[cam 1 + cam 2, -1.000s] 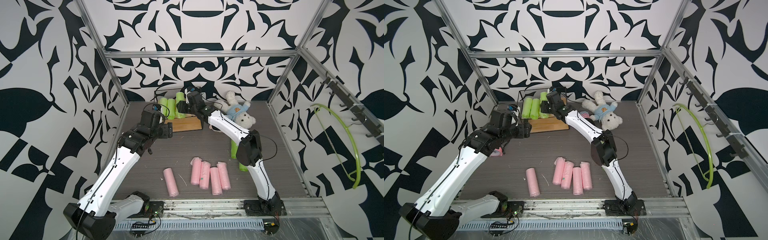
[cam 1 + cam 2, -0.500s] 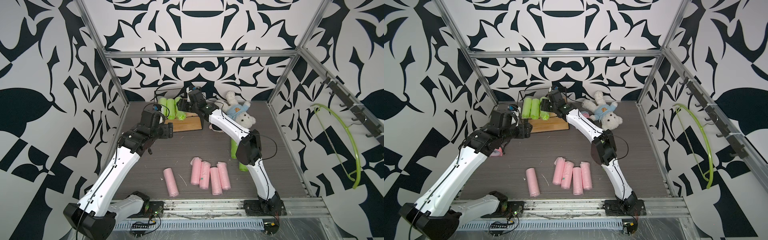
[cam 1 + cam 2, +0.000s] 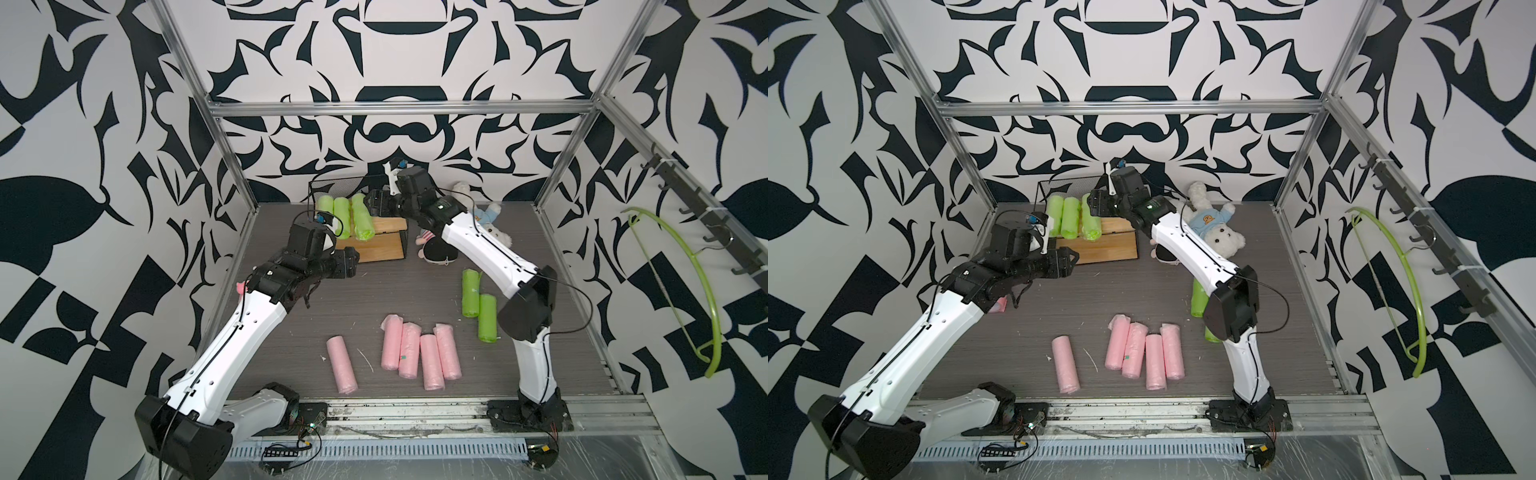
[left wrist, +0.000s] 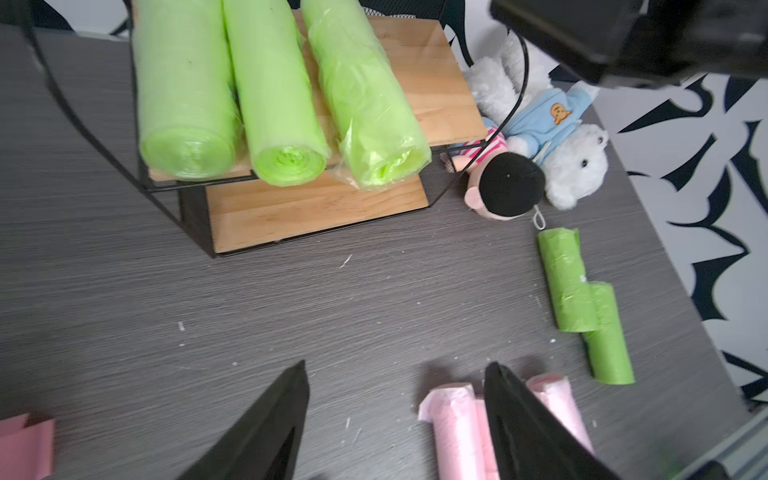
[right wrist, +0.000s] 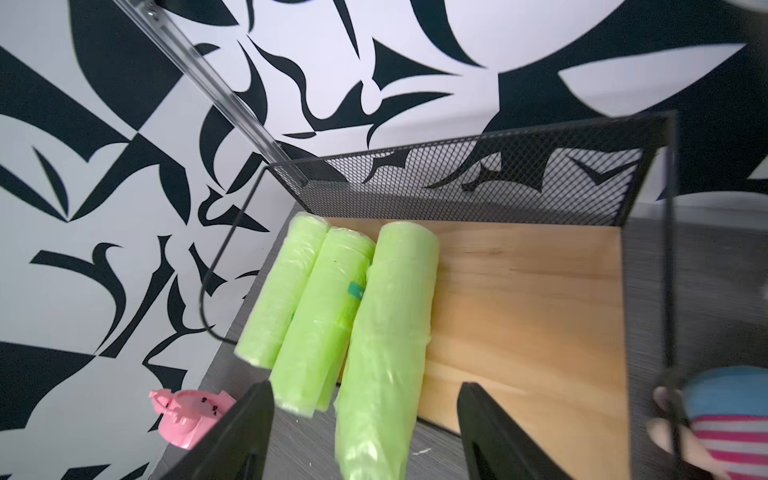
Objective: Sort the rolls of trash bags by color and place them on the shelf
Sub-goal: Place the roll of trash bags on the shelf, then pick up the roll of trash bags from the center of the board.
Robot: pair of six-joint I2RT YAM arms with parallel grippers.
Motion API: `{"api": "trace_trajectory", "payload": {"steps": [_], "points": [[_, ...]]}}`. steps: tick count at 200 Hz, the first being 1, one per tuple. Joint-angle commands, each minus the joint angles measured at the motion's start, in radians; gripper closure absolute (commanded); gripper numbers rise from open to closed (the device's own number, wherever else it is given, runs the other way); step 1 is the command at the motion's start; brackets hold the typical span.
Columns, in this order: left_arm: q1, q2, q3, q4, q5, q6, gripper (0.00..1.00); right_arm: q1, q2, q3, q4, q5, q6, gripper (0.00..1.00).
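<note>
The shelf (image 3: 388, 226) stands at the back of the table. Three green rolls (image 3: 360, 218) lie side by side on its top board (image 5: 519, 299), their ends overhanging the front edge. My right gripper (image 5: 365, 384) is open just in front of the shelf. The rightmost green roll (image 5: 386, 332) lies clear of its fingers. My left gripper (image 4: 397, 365) is open over bare table with nothing between its fingers. Two more green rolls (image 3: 478, 305) lie on the table at the right. Several pink rolls (image 3: 419, 351) lie near the front.
A white teddy bear (image 3: 490, 224) and a dark-haired doll (image 3: 436, 251) lie right of the shelf, under my right arm. A pink alarm clock (image 5: 187, 415) sits by the left wall. A green hanger (image 3: 681, 282) hangs on the right wall.
My right gripper has opened and let go of the third green roll, which now lies on the top board beside the other two. The left gripper's jaws have narrowed slightly.
</note>
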Motion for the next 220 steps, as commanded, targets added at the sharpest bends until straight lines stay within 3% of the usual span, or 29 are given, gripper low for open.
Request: {"api": "trace_trajectory", "payload": {"steps": [1, 62, 116, 158, 190, 220], "points": [[-0.023, 0.011, -0.025, 0.079, 0.05, -0.02, 0.28, -0.017, -0.157, -0.113, -0.052, 0.012, -0.108, 0.25], [-0.178, 0.055, -0.129, 0.238, 0.098, -0.02, 0.27, -0.108, -0.582, -0.721, -0.133, 0.173, -0.141, 0.25], [-0.332, 0.111, -0.217, 0.4, 0.107, -0.042, 0.26, -0.191, -0.776, -1.057, -0.204, 0.301, -0.094, 0.25], [-0.379, 0.217, -0.206, 0.396, 0.102, -0.075, 0.25, -0.234, -0.799, -1.186, -0.2, 0.282, -0.066, 0.27], [-0.384, 0.242, -0.189, 0.38, 0.089, -0.078, 0.26, -0.234, -0.723, -1.202, -0.132, 0.233, -0.044, 0.3], [-0.386, 0.239, -0.185, 0.367, 0.091, -0.077, 0.25, -0.239, -0.618, -1.188, -0.069, 0.299, -0.044, 0.32]]}}
